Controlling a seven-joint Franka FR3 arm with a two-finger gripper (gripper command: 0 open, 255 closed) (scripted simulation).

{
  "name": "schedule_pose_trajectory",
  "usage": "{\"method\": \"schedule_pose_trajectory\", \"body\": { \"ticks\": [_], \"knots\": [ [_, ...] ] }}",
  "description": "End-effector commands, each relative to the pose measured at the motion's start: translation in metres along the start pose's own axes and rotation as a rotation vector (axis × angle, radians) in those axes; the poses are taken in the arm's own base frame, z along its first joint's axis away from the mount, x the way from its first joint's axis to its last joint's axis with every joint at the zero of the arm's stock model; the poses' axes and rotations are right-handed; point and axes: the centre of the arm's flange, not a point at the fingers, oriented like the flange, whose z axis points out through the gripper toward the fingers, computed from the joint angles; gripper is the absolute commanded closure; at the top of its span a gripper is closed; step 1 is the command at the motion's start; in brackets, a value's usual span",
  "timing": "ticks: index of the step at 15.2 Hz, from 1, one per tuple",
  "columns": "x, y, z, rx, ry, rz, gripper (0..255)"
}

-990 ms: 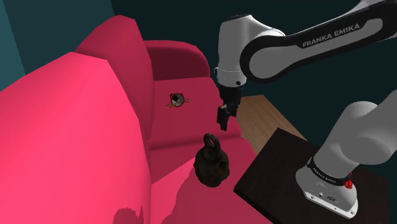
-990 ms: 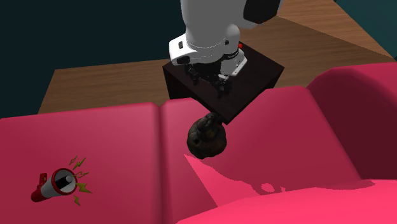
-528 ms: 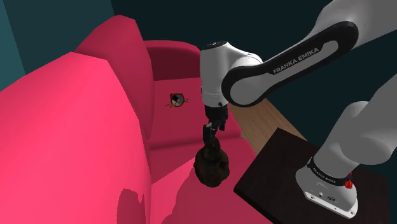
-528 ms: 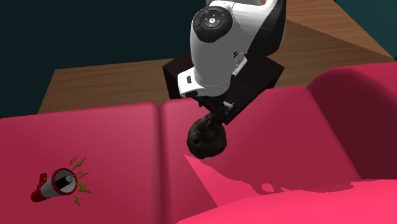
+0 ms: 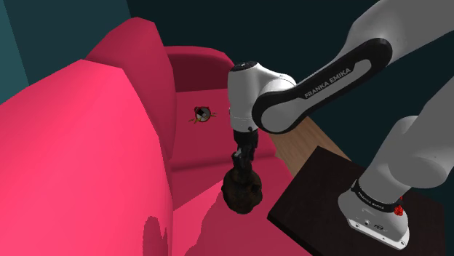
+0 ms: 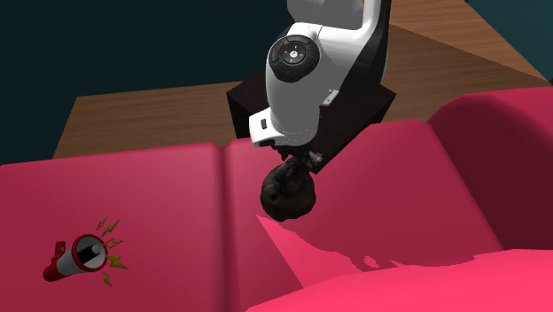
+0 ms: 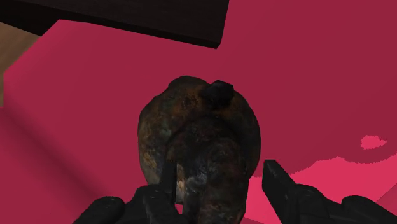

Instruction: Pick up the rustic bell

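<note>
Gripper (image 7: pixel 218 169) spread; its 2 fingers (image 7: pixel 277 181) flank the top of the dark rusty bell (image 7: pixel 191 127); red sofa (image 7: pixel 305 76) just below.

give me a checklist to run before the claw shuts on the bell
1. Is the claw open: ok, its fingers stand apart.
2. Is the claw lined up on the bell: ok, part of the bell sits between the fingers.
3. Are the fingers low enough for a firm hold: cannot tell.
4. Is the bell standing upright on the sofa: ok, judging by the shoulder view.
5. Is the megaphone out of the way: ok, it lies far off along the seat.
</note>
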Motion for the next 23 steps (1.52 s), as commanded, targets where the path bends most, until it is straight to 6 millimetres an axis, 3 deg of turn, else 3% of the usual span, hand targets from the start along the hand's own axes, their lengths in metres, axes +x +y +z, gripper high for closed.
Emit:
{"method": "schedule_pose_trajectory", "body": {
  "ticks": [1, 9, 23],
  "knots": [
    [0.0, 0.0, 0.001, 0.0, 0.0, 0.0, 255],
    [0.001, 0.0, 0.001, 0.0, 0.0, 0.0, 255],
    [-0.008, -0.001, -0.072, 0.0, 0.0, 0.0, 255]
  ]
}}
